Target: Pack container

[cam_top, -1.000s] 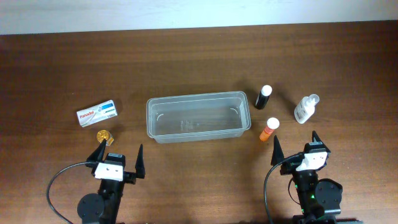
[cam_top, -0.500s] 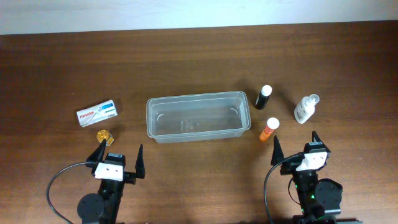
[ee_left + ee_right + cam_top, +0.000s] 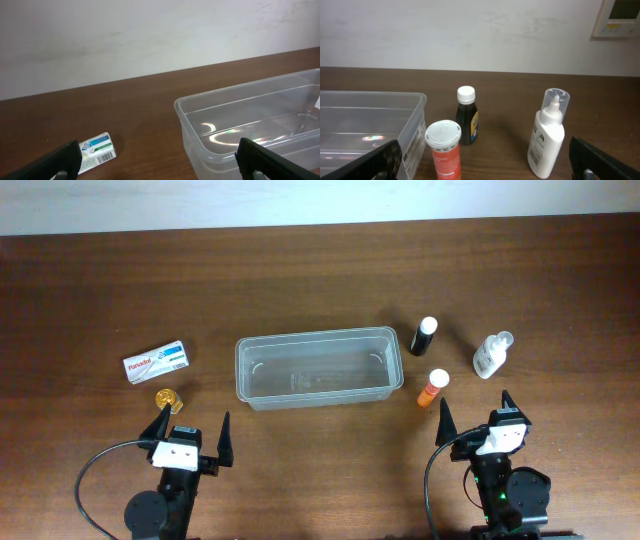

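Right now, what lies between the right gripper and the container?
The white-capped orange bottle stands between the right gripper and the container, clearest in the overhead view.

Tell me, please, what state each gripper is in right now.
Left gripper: open, holding nothing.
Right gripper: open, holding nothing.

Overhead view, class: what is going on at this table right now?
Nothing is being handled yet. The left gripper and right gripper sit open at the near edge, holding nothing. The clear container is empty. A medicine box and a small gold item lie left of it; a dark bottle, orange tube and white bottle are on its right.
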### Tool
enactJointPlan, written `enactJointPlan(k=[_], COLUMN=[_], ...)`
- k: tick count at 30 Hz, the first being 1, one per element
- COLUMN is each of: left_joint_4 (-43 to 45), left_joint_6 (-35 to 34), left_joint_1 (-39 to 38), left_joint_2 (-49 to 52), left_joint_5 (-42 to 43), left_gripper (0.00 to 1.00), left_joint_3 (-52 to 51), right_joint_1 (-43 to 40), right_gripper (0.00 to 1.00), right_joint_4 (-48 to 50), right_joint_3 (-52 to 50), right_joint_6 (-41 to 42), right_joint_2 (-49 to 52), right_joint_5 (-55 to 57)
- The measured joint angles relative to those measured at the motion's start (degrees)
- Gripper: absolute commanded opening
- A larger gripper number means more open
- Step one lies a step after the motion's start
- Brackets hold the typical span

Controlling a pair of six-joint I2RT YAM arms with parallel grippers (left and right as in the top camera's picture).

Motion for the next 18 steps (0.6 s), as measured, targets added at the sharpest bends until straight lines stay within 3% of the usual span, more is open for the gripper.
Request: enactJointPlan(k=[18], left_joint_4=[0.0], left_joint_6=[0.0], left_joint_1=[0.0], left_joint_2=[0.0], left_joint_5=[0.0], left_gripper=[0.99], left_joint_3=[0.0], right_joint_1=[0.0], right_gripper=[0.98], right_joint_4=[0.04], right_joint_3=[0.0], right_joint_6=[0.61], right_joint_2=[0.0], right_joint_5=[-0.31])
